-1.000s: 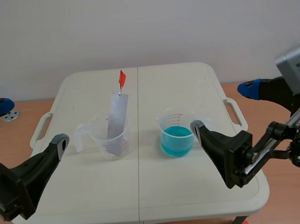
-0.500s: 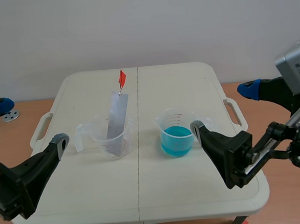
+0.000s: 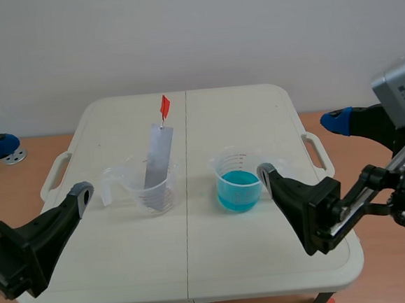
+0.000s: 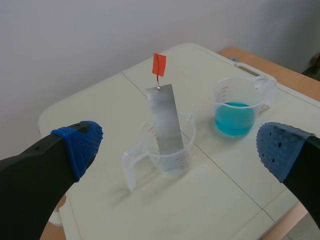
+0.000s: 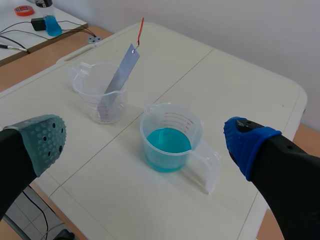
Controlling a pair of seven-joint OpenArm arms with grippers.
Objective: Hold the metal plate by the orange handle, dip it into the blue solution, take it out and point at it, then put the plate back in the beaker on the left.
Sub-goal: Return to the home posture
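Observation:
A grey metal plate (image 3: 157, 159) (image 4: 165, 125) (image 5: 117, 80) with a small orange handle (image 3: 164, 106) (image 4: 159, 64) leans in the clear left beaker (image 3: 148, 188) (image 4: 169, 148) (image 5: 99, 97). To its right stands a clear beaker of blue solution (image 3: 237, 182) (image 4: 235, 112) (image 5: 168, 142). My left gripper (image 4: 175, 150) is open, well short of the plate's beaker. My right gripper (image 5: 145, 137) is open too, held back from the blue beaker. In the scene view both grippers are held well above the table at its left and right sides.
The white folding table (image 3: 197, 264) has a seam down its middle and handles at both sides. Beyond the table, seen from the right wrist, a board (image 5: 30, 30) carries cables, a blue bottle and a tape roll.

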